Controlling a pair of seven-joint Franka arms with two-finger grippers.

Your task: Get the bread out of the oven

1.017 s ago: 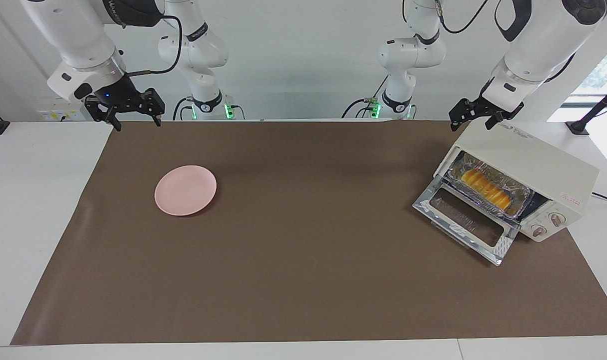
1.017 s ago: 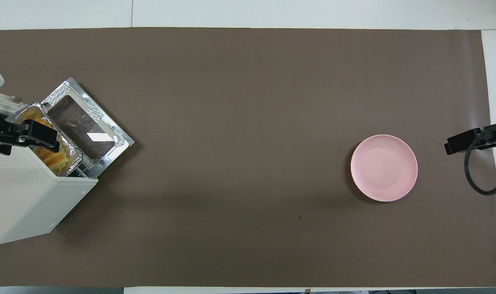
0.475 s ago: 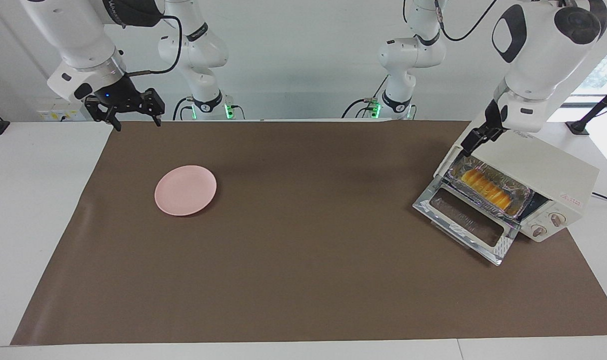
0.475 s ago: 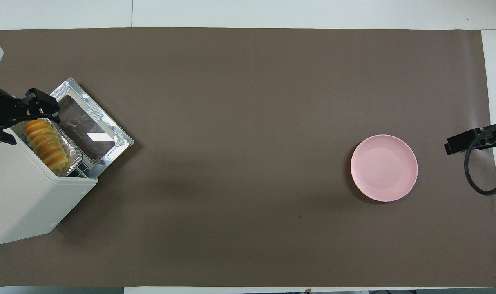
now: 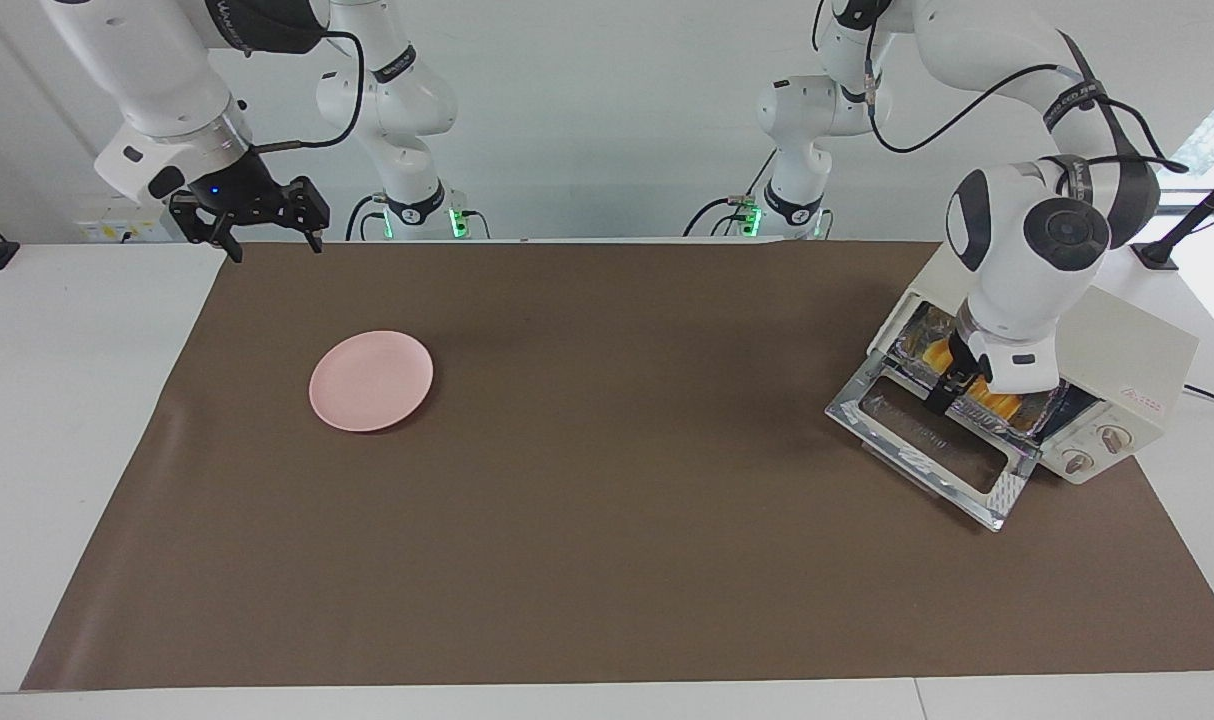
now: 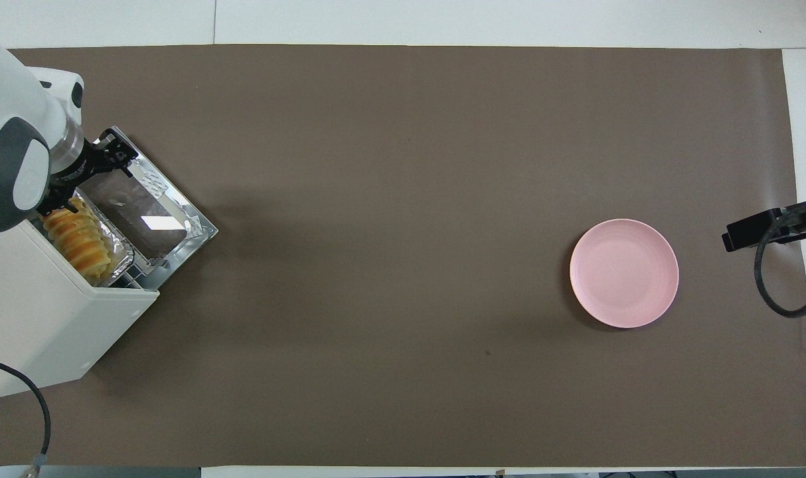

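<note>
Ridged yellow-orange bread (image 6: 78, 240) in foil tray (image 6: 119, 251), oven (image 5: 1117, 345) door down; left gripper (image 5: 952, 388) over it, grip unclear.

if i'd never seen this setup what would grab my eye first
Probably the left arm bent down at its end of the table, its left gripper low over the yellow bread in the foil tray at the mouth of the open oven. Next, the pink plate alone on the brown mat, toward the right arm's end, where the right gripper waits.
</note>
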